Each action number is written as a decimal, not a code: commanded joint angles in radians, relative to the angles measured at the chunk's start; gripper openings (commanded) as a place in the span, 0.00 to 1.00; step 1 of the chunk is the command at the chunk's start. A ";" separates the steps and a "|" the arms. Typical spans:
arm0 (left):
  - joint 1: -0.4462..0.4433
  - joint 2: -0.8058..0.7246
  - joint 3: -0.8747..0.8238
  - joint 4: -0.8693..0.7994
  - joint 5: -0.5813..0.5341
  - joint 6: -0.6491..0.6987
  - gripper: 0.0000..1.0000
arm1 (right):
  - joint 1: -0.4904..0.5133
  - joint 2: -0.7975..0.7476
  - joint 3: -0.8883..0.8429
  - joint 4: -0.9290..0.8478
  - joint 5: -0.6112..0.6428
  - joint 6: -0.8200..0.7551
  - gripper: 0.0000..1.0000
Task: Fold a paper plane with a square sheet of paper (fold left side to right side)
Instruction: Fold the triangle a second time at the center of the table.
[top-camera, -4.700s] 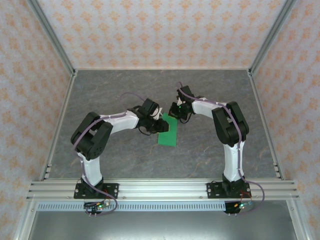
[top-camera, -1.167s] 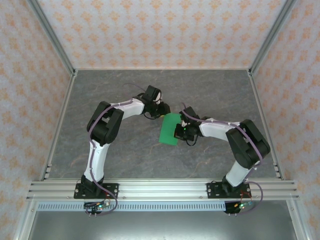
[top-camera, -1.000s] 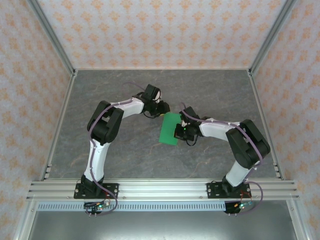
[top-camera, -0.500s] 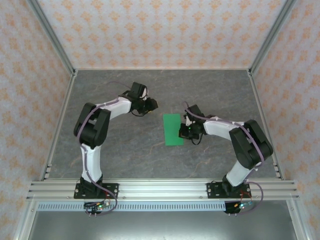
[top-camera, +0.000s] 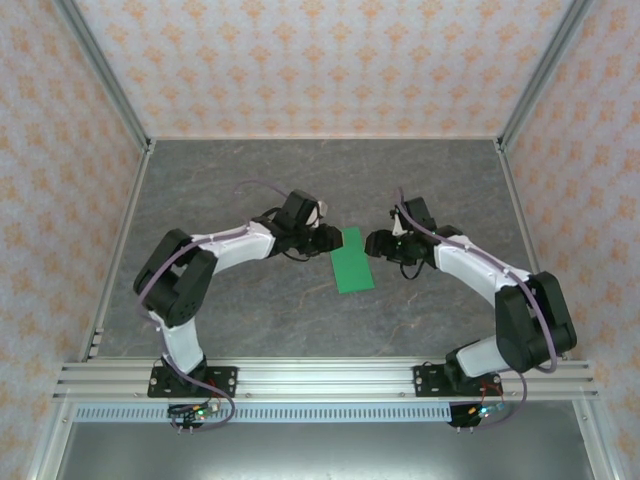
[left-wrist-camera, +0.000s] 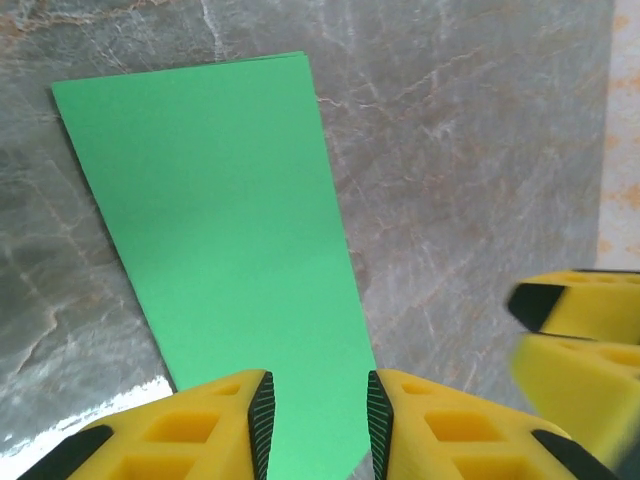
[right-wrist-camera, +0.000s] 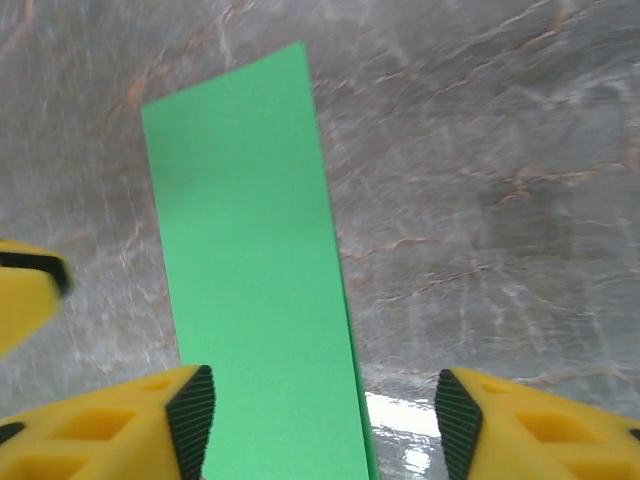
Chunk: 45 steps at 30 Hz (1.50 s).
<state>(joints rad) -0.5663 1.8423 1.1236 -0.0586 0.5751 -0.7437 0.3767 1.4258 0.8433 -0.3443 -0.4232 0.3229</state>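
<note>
Top external: sheet of paper (top-camera: 352, 259) lies flat mid-worktop (top-camera: 250, 320), btwn hands, as narrow halved rectangle. Left hand (top-camera: 333, 238) narrowly parted at its edge, apparently gripping nothing; right hand (top-camera: 372, 243) wide open, empty. Left-to-right fold prob. done; nose & wing folds remain.

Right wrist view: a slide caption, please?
Open right gripper poised at the folded green paper lying on the grey table.
</note>
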 joint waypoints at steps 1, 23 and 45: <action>0.011 0.061 0.068 0.028 -0.004 -0.023 0.34 | -0.008 -0.022 -0.040 0.009 0.013 0.049 0.71; 0.010 0.167 0.076 0.007 -0.054 -0.005 0.34 | -0.051 0.197 -0.049 0.116 -0.386 0.163 0.57; 0.001 -0.176 -0.101 0.138 -0.091 0.109 0.53 | -0.059 0.304 0.056 0.210 -0.432 0.245 0.37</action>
<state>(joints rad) -0.5606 1.7927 1.0744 0.0124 0.5327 -0.7052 0.3279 1.7069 0.8516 -0.1600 -0.8352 0.5571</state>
